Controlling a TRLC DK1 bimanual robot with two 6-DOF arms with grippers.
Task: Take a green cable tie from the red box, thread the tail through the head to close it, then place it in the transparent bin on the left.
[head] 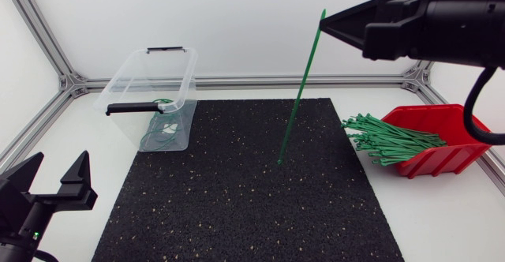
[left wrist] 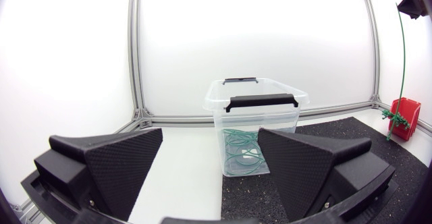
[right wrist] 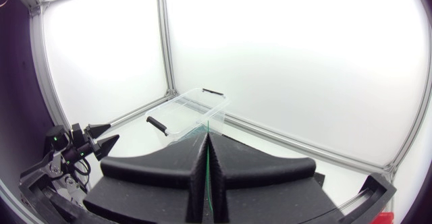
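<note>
A white table (head: 442,215) carries a black speckled mat (head: 237,191) that covers its middle, from near the far edge to the near one. The transparent bin (head: 130,84) stands toward the table's far left corner, overlapping the mat's far left corner. The red box (head: 442,161) sits by the right edge, just beside the mat.

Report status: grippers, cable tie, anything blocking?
Right gripper shut on one green cable tie, held high, hanging toward the mat, not yet threaded. Left gripper open, empty, low. Path to transparent bin looks clear.
</note>
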